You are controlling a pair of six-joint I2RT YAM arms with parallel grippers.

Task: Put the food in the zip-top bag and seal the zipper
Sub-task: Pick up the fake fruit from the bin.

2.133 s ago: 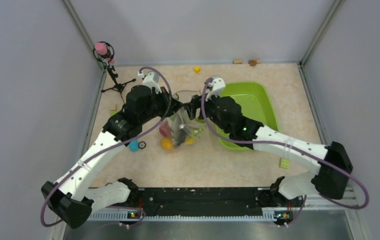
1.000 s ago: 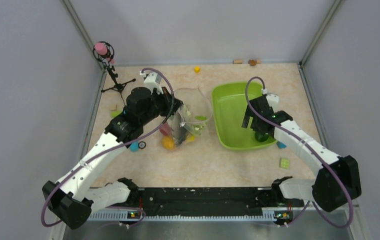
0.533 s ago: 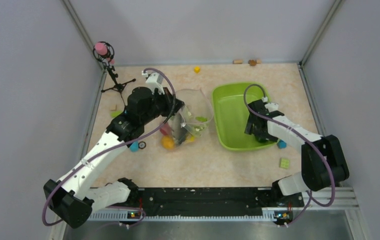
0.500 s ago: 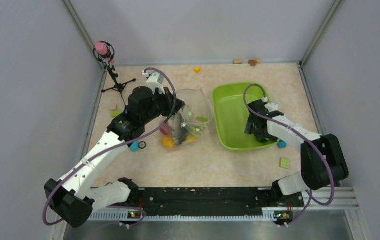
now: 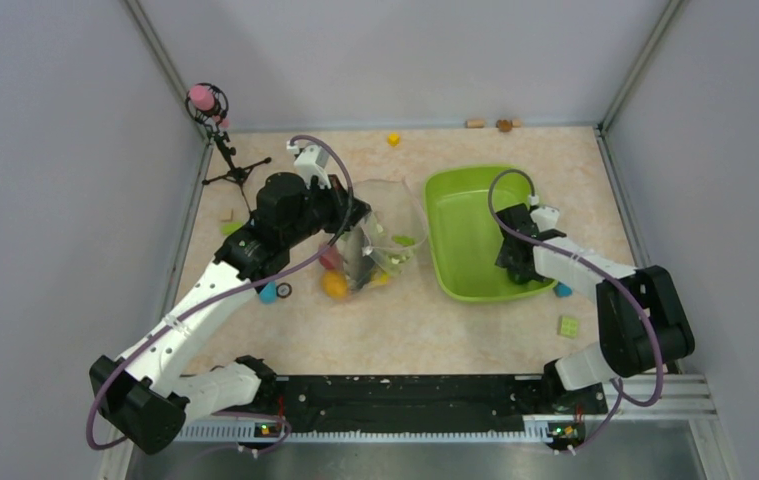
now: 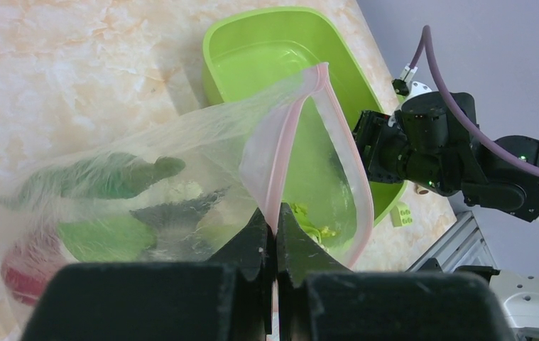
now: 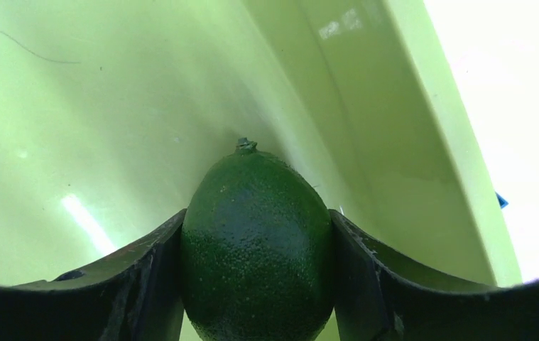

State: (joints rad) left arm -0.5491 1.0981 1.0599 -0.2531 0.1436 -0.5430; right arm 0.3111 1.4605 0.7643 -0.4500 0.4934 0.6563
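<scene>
step: lift food from tray | right gripper: clamped on dark green fruit, tray wall just beyond its tips | left gripper: pinching zipper, zip-top bag mouth gaping ahead of it | do: rise clear of wall first, then drop the fruit deep inside the mouth

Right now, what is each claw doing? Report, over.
Left gripper shut on zipper, bag mouth open. Right gripper shut on green fruit in tray. Tray wall close beside fruit.
</scene>
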